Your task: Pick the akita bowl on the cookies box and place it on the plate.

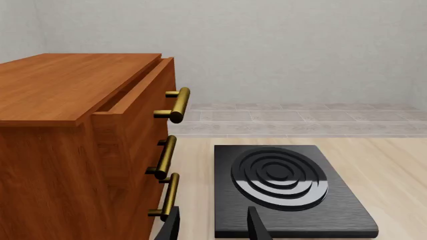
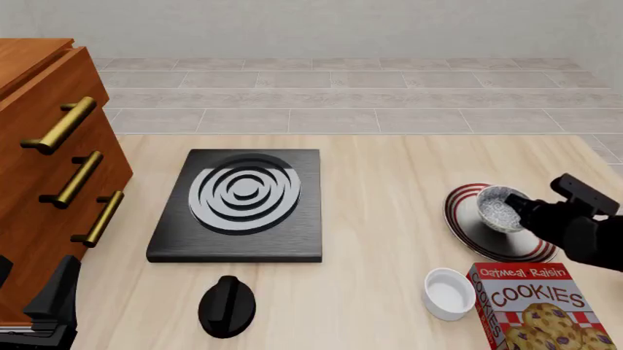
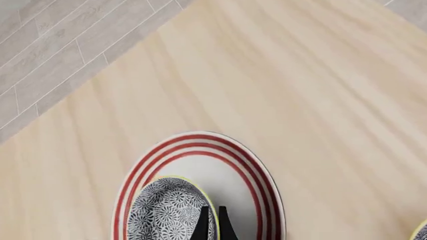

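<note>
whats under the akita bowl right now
The plate lies under the akita bowl, which the right gripper pinches by its rim. The bowl hides the plate's centre beneath it, so whether it touches the plate cannot be told.

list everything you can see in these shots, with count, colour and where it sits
akita bowl: 1, black-and-white speckled, over the plate, rim pinched by the right gripper
plate: 1, white with dark red rings, table's right side
cookies box: 1, red and white, near right corner
small bowl: 1, plain white, left of the box
stove burner: 1, black slab with rings, table centre
knob: 1, black, in front of the burner
cabinet: 1, wooden, three brass handles, far left
right gripper: 1, black, shut on the bowl's rim
left gripper: 1, black, open, near the cabinet
</note>
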Available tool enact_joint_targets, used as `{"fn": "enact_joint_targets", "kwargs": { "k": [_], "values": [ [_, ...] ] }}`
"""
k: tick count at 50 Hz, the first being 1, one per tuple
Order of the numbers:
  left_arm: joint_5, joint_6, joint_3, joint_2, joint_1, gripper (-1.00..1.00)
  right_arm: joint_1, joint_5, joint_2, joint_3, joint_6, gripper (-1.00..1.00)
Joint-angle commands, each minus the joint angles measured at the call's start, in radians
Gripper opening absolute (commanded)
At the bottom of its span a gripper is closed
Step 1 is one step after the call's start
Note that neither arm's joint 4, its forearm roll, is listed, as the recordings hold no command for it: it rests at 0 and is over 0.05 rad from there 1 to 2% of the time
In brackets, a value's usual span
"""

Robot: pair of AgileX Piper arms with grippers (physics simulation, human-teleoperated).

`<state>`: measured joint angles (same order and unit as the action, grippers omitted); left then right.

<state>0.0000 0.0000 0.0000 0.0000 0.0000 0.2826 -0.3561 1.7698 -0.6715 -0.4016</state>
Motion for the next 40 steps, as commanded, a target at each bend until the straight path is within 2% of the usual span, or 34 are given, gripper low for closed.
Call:
{"fn": "enact_joint_targets", "kwargs": {
  "k": [1,40],
  "values": [
    [0.000,0.000,0.000,0.000,0.000,1.00,-0.003,-0.019,0.016,0.000,-0.012,-1.00],
    [0.000,0.000,0.000,0.000,0.000,1.00,0.000,-0.048,0.020,0.022,-0.008,-1.00]
  ]
}}
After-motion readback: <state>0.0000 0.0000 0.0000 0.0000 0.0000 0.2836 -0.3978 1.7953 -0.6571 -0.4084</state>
